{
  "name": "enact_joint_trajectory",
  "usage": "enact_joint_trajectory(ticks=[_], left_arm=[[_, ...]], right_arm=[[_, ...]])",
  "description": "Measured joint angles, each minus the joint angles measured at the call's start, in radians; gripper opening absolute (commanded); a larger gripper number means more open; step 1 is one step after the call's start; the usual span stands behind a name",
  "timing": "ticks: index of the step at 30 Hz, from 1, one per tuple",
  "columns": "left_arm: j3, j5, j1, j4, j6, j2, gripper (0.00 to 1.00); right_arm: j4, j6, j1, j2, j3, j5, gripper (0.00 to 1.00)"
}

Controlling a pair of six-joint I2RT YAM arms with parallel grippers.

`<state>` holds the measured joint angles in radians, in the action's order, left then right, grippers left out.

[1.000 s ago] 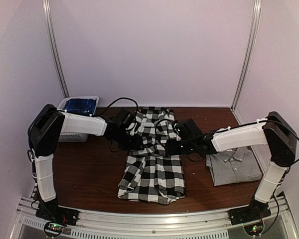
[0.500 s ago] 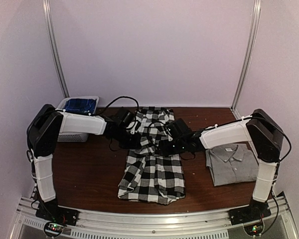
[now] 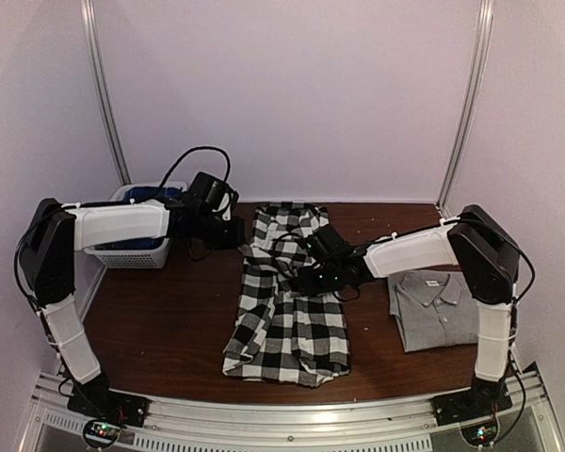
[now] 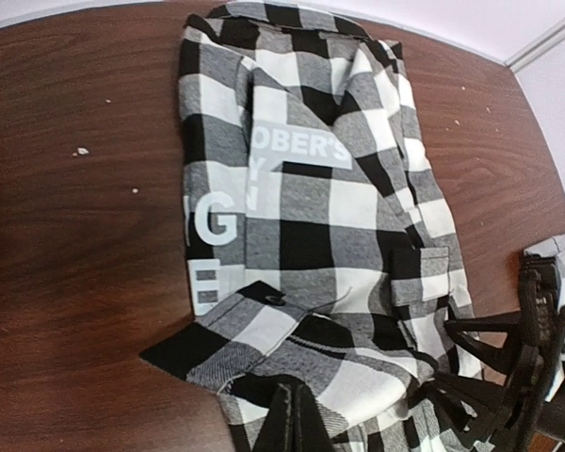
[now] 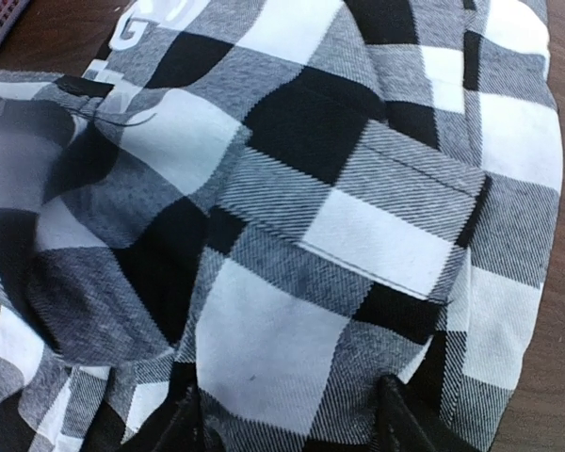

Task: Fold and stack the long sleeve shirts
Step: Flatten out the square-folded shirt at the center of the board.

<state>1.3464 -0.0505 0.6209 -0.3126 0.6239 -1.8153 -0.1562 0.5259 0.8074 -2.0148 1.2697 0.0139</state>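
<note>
Right gripper (image 5: 290, 426): its black fingers are held apart, low over the black-and-white large-check flannel shirt (image 3: 292, 330), near the stitched chest pocket (image 5: 386, 226); nothing is seen clamped between them.
Left gripper (image 3: 228, 229): in its wrist view the fingertips appear drawn together, with the flannel's cloth pinched between them. It is held above the dark brown wooden table (image 3: 160, 320), just beside the shirt's left edge at the collar end.
Flannel shirt: it is laid lengthways at the table's middle with the collar at the far end. The sides are turned in to make a long narrow strip, and the white block lettering (image 4: 301, 151) is exposed. The cloth is bunched at mid-length by the right gripper.
Grey shirt: the plain grey collared shirt (image 3: 443, 315) lies folded into a compact rectangle at the right, collar up, apart from the flannel.
Done: the grey shirt is judged finished, and the flannel's sides are judged folded in.
Left to do: the strip is not yet folded end to end, and nothing is stacked.
Right arm (image 3: 410, 254): the forearm is stretched low and leftward, beyond the grey shirt.
Left arm (image 3: 122, 224): the forearm is raised and extended rightward over the white plastic basket (image 3: 132, 254).
</note>
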Motion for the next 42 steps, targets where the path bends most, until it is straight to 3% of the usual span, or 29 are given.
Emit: enact_joint_trajectory(ticks=[7, 11, 19, 33, 42], left_arm=[[-0.001, 0.017, -0.040, -0.002, 0.000, 0.001, 0.00], [0.000, 0.016, -0.059, -0.003, -0.001, 0.003, 0.00], [0.103, 0.014, -0.198, -0.044, -0.034, 0.004, 0.00], [0.613, 0.037, -0.443, -0.139, -0.171, -0.073, 0.00], [0.716, 0.058, -0.541, -0.222, -0.235, -0.173, 0.00]], right_arm=[[-0.038, 0.003, 0.000, -0.002, 0.017, 0.034, 0.12], [-0.062, -0.005, -0.005, -0.002, 0.032, 0.050, 0.02], [-0.102, -0.029, -0.106, 0.096, 0.038, 0.078, 0.00], [-0.142, -0.138, -0.558, 0.278, 0.177, 0.139, 0.00], [-0.157, -0.153, -0.782, 0.243, 0.289, 0.108, 0.00]])
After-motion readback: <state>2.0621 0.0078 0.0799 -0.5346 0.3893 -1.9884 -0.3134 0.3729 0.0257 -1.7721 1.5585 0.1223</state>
